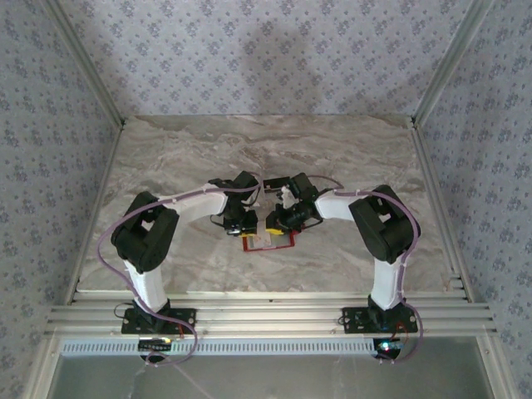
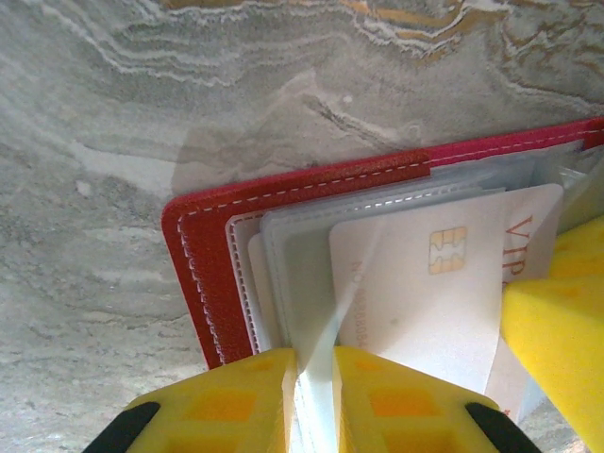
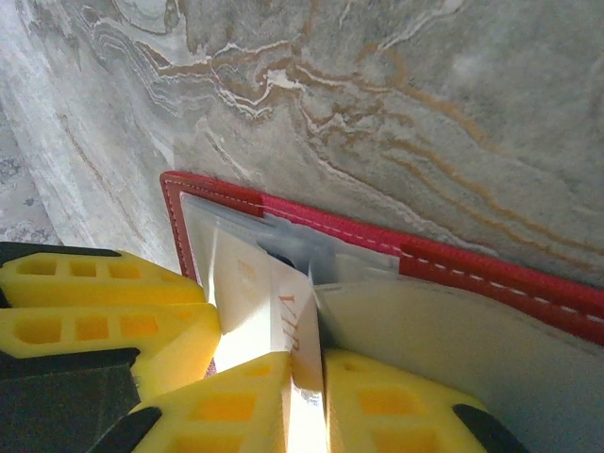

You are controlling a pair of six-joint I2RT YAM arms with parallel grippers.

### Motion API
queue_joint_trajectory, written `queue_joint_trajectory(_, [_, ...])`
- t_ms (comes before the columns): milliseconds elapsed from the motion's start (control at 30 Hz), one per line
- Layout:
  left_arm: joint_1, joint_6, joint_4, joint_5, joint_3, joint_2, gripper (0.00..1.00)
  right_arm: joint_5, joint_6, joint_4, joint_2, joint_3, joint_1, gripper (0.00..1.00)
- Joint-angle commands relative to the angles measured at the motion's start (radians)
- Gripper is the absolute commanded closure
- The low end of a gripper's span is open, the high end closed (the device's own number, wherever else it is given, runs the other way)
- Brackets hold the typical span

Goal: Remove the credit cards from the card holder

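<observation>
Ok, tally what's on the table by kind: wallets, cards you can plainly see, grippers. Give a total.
Red wallet: 1
White card with a chip: 1
Grippers: 2, the left gripper and the right gripper
Total: 4
The clear sleeves overlap too much to count.

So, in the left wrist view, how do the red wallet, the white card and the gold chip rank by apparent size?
1. Wallet: largest, even though the frame cuts part of it off and the card covers part of it.
2. Card: clearly smaller.
3. Chip: smallest, it sits on the card.
</observation>
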Motion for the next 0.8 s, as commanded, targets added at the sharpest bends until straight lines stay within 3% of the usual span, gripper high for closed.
queue_joint_trajectory(0, [-0.006,0.005,-0.029,-0.015,-0.001,0.036,0.81,-0.015,0.017,0.005,0.007,-0.021,0.001,0.84])
queue_joint_trajectory(200, [-0.008,0.006,-0.029,-0.016,-0.001,0.02,0.81,0.037,-0.001,-0.019,-0.039,-0.046,-0.019,0.95])
queue_joint_trajectory(767, [-0.01,0.011,-0.068,-0.025,0.044,-0.013,0.77,0.123,-0.169,-0.228,-0.259,-0.051,-0.098,0.99])
